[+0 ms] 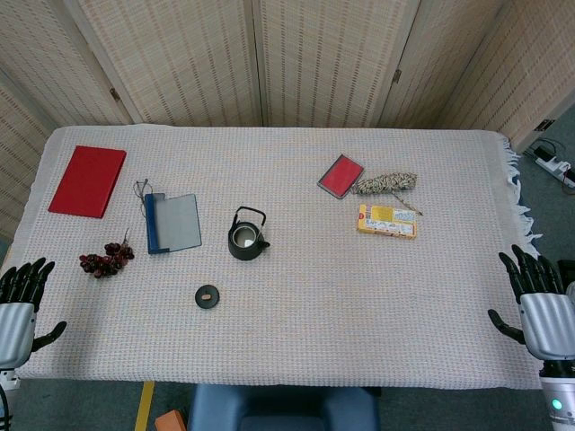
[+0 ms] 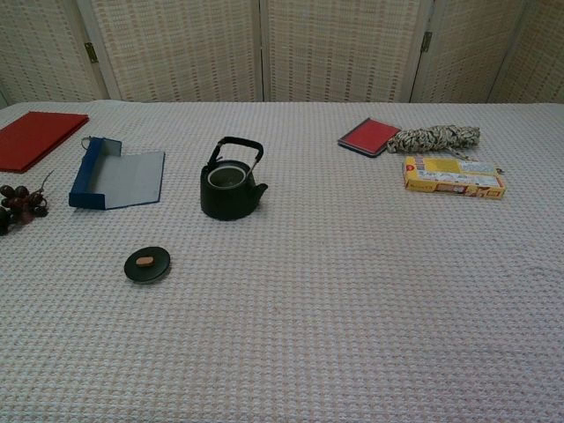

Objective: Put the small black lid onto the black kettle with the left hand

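Left hand [image 1: 20, 301]: released, fingers spread, holding nothing, at the table [image 1: 296, 153] edge well left of the kettle [image 1: 247, 235]. Right hand [image 1: 543, 305]: likewise spread and holding nothing, far right of the kettle.

Head view: lid [image 1: 208, 296] lies near the kettle, front-left, apart.

Chest view: kettle [image 2: 231, 183] upright, uncovered; lid [image 2: 147, 263] front-left of it.
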Available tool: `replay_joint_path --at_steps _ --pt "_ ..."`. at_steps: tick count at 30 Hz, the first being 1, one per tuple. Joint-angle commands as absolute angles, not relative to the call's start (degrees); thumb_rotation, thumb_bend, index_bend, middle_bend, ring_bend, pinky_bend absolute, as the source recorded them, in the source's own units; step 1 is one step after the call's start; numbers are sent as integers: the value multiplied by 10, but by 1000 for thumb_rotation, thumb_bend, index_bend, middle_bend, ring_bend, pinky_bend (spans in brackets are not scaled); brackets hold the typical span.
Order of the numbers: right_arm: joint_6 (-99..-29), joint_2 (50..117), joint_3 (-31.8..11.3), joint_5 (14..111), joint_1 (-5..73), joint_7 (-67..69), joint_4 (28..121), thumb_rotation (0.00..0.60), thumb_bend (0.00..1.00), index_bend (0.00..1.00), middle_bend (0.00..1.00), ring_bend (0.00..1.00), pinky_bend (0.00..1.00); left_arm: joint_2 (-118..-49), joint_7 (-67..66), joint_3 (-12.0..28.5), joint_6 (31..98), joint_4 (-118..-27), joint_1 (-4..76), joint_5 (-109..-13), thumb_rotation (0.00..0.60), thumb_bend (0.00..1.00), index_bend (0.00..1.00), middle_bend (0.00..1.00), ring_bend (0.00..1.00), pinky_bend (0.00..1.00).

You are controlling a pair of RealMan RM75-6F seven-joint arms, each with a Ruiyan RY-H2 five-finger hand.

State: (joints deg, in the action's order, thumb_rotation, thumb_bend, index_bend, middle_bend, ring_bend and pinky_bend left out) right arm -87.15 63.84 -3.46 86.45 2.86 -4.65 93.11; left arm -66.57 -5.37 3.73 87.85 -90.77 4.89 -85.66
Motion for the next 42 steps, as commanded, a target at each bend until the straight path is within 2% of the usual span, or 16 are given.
replay_joint_path --at_steps 1,12,16,19,21,25,27,30,35,42 --pt "-867 639 -33 865 30 -49 932 600 261 0 0 62 0 -665 -54 36 874 -909 50 -856 600 147 0 0 12 0" --pt "-872 633 -36 866 29 -45 935 600 260 0 0 59 0 -664 -52 35 876 -912 54 -867 600 149 0 0 34 2" --pt "-867 634 -35 865 30 -43 933 600 261 0 0 58 0 -666 -56 35 872 -913 63 -882 600 151 29 46 108 90" --pt "-870 632 -36 867 29 -42 934 600 261 0 0 59 0 -668 -51 37 868 -911 78 -904 600 151 82 124 192 172" --pt "-874 630 -38 868 29 -43 936 600 261 0 0 58 0 -669 -47 39 862 -908 90 -917 600 152 130 193 277 287" --pt "-878 624 -38 871 28 -45 941 600 261 0 0 57 0 -672 -51 40 827 -905 124 -940 600 153 197 396 500 595" --pt "-879 621 -39 871 27 -47 944 600 261 0 0 56 0 -671 -55 39 804 -908 141 -945 600 153 237 508 593 694" --pt "-881 619 -39 873 27 -48 948 600 261 0 0 56 0 -672 -64 39 761 -914 170 -951 600 152 262 627 705 776" --pt "-880 617 -39 872 26 -47 949 600 261 0 0 60 0 -680 -79 35 686 -921 217 -949 600 149 278 805 837 870" --pt "-875 617 -39 869 28 -44 947 600 261 0 0 62 0 -719 -107 34 618 -908 264 -933 600 149 284 831 847 884"
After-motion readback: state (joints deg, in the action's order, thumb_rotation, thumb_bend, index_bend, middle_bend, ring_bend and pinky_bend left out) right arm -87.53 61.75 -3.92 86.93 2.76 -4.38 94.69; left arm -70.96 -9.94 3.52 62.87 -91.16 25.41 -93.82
